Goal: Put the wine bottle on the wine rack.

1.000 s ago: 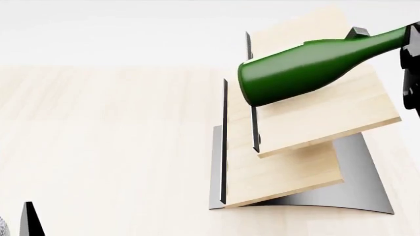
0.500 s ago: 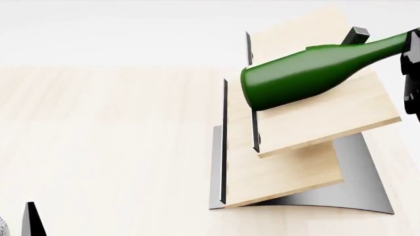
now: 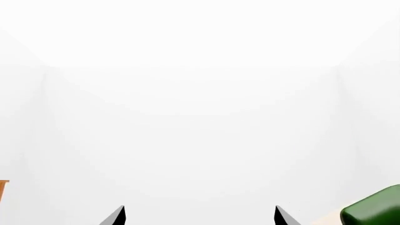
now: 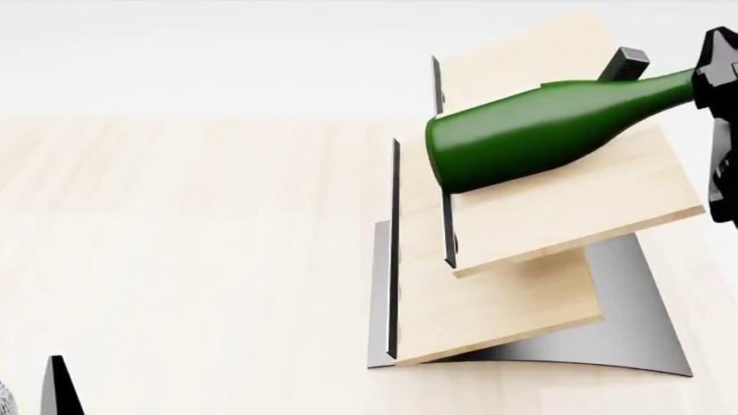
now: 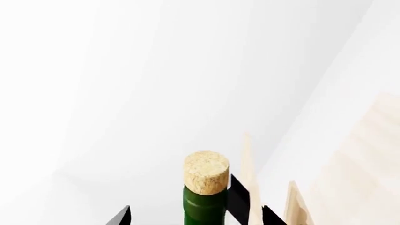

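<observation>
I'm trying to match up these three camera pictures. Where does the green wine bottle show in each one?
Head view: the wine bottle lies tilted over the wine rack's upper panel, neck toward the right gripper.
Right wrist view: only its corked neck shows, bottom centre.
Left wrist view: a bit of green body, bottom right corner.
Shared landmark: the rack's light wood, faint in the left wrist view.

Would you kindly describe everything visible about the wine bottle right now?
The wine bottle is glossy dark green glass with a tan cork; no label shows. It lies nearly horizontal over the wine rack's upper wooden panel, base toward the rack's dark metal edge. The right end effector is open around its neck.
</observation>
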Tool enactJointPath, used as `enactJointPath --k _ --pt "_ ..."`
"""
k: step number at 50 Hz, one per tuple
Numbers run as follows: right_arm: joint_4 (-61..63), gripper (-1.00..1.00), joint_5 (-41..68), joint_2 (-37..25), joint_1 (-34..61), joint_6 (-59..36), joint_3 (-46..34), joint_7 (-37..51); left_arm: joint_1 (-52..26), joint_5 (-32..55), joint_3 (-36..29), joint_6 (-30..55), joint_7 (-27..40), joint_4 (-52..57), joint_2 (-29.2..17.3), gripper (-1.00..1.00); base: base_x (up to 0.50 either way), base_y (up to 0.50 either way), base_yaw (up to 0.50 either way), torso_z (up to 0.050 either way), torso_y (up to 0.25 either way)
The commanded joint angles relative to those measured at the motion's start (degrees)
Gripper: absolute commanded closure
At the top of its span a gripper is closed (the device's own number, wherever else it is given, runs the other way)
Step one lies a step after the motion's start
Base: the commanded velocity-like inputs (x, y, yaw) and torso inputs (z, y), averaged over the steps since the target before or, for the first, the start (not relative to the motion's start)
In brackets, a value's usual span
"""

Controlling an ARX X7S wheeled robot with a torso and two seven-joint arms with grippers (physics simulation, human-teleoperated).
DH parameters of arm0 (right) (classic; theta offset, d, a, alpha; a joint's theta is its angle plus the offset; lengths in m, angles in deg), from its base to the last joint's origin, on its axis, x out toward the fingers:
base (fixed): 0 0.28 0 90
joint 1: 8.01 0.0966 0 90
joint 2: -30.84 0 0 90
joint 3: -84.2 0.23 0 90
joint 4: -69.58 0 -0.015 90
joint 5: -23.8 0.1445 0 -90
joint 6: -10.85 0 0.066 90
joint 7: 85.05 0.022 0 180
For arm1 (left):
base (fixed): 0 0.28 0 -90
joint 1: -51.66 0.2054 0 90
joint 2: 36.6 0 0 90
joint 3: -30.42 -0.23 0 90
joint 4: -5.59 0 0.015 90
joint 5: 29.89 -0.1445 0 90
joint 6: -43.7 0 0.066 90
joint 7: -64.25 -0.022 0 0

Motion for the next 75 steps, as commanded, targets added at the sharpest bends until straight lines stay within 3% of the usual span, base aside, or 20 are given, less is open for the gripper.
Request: enactJointPath --k 1,46,56,62,65,70,73,75 --pt "0.3 -1.0 -0.9 0.0 0.0 -0.3 -0.1 -0.2 -0.1 0.0 -0.1 0.0 0.2 -0.1 -0.1 -1.0 0.0 0.0 0.0 0.0 0.0" --pt "11.5 -1.0 4.0 -11.7 -10.3 8.7 7.4 -1.1 -0.3 -0.4 -0.9 -0.2 0.5 -0.5 -0.3 -1.0 0.0 0.0 0.0 0.0 0.0" --pt "18.1 -1.0 -9.3 -14.8 -16.0 21.1 4.7 1.4 -0.4 -0.5 -1.0 0.1 0.7 -0.3 -0.4 -1.0 0.0 0.0 0.0 0.0 0.0" --pt "23.1 -1.0 -29.6 -18.3 -18.3 30.9 0.5 13.8 -0.4 -0.4 -0.9 0.0 0.7 -0.4 -0.5 -1.0 0.0 0.0 0.0 0.0 0.0" --pt "26.1 -1.0 -29.2 -19.6 -19.8 32.0 0.8 11.7 -0.4 -0.5 -1.0 -0.1 0.8 -0.5 -0.5 -1.0 0.0 0.0 0.0 0.0 0.0" --pt "27.8 -1.0 -41.8 -22.0 -21.0 35.1 -0.8 21.3 -0.3 -0.6 -0.9 0.0 0.9 -0.2 -0.6 -1.0 0.0 0.0 0.0 0.0 0.0" --pt "30.1 -1.0 -38.5 -23.1 -22.2 36.1 -0.2 18.5 -0.3 -0.5 -0.9 -0.1 1.0 -0.3 -0.6 -1.0 0.0 0.0 0.0 0.0 0.0" --pt "30.5 -1.0 -42.1 -24.3 -22.5 36.8 -0.4 21.9 -0.3 -0.5 -0.9 -0.1 1.1 -0.4 -0.6 -1.0 0.0 0.0 0.0 0.0 0.0"
